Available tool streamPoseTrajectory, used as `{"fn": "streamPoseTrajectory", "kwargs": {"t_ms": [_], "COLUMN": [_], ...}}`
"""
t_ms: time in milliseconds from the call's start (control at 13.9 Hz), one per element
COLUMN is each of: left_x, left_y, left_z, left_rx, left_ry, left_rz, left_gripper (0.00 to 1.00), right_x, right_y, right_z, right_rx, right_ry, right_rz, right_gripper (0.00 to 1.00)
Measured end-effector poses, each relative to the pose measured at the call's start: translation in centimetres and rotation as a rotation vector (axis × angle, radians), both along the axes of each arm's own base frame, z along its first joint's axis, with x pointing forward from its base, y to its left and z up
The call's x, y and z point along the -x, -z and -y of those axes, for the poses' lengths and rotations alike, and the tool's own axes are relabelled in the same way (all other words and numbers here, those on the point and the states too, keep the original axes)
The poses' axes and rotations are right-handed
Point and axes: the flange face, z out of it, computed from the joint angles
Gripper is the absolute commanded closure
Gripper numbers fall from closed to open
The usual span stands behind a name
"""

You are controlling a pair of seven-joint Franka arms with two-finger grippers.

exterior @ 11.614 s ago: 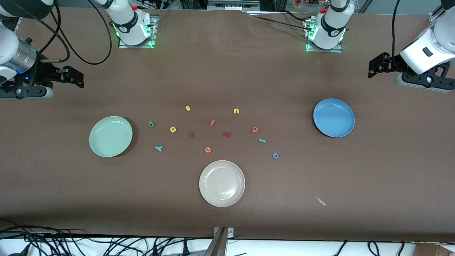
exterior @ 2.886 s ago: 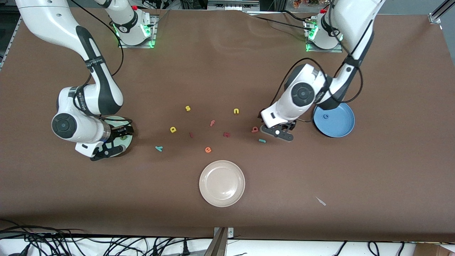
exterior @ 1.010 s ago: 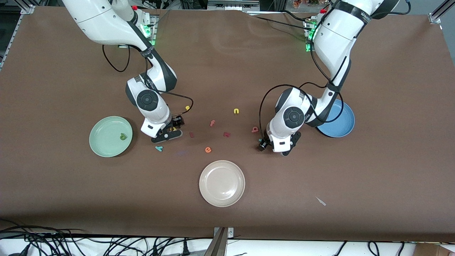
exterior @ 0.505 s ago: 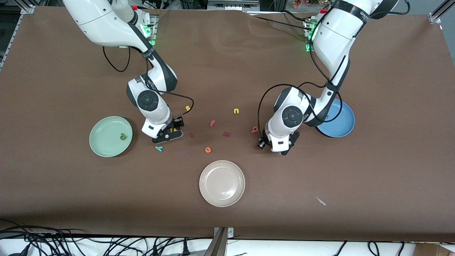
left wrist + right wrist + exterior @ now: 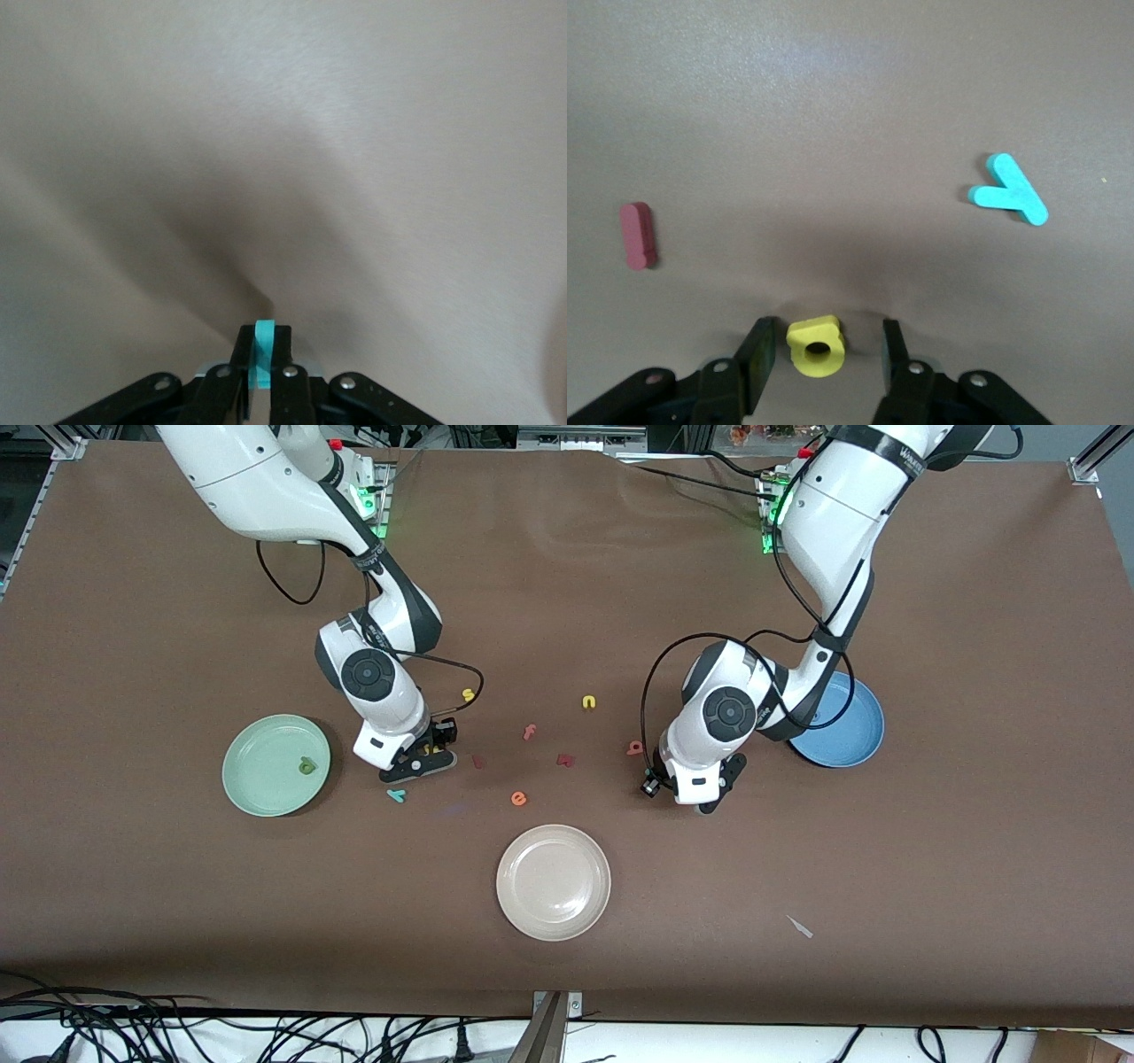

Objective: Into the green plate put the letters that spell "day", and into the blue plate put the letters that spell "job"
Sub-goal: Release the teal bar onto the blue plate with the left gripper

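Teal "j" (image 5: 263, 352) sits pinched edgewise in left gripper (image 5: 263, 359) for lifting, while right gripper (image 5: 824, 350) straddles yellow "a" (image 5: 816, 346), fingers not yet touching.

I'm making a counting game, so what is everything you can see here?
green plate: 1, mint, right arm's end of the table
olive d: 1, in the green plate
blue plate: 1, left arm's end, partly hidden by the arm
cream plate: 1, nearest the camera
loose letters: 8, between the plates: yellow s, yellow n, pink f, salmon b, orange e, teal y, dark red bar, dark red letter
grey scrap: 1, on the table
right hand: open around yellow a
left hand: shut on teal j
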Motion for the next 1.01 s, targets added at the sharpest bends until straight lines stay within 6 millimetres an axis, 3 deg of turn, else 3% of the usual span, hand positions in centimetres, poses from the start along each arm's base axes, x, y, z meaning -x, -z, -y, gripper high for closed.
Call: {"fn": "streamPoseTrajectory", "kwargs": {"t_ms": [144,289,577,794,1010], "left_x": [-0.1,-0.7,-2.3,-1.2,1.4], "left_y": [-1.9,-3.8,-7.1,-7.0,-5.4], "left_z": [-0.5,-2.4,-9.3,-15.4,-19.9], "left_rx": [-0.009,-0.018,-0.015,-0.001,0.028], "left_ry": [0.062,0.145,0.332,0.5,0.667], "left_rz": [-0.014,-0.03,-0.051,-0.073,-0.11], "left_gripper": [1.0,1.0,1.0,1.0,1.0], "right_x": [-0.1,0.0,0.0,-0.1,-0.1], "right_y": [-0.1,0.1,0.2,0.2,0.2], "right_z": [-0.1,-0.2,-0.4,-0.5,-0.5], "right_rx": [-0.005,-0.011,-0.017,-0.019,-0.019], "right_ry": [0.0,-0.002,-0.004,-0.004,-0.004], "right_rz": [0.007,0.011,0.017,0.018,0.018], "right_gripper": [0.54,0.57,0.66,0.68,0.73]}}
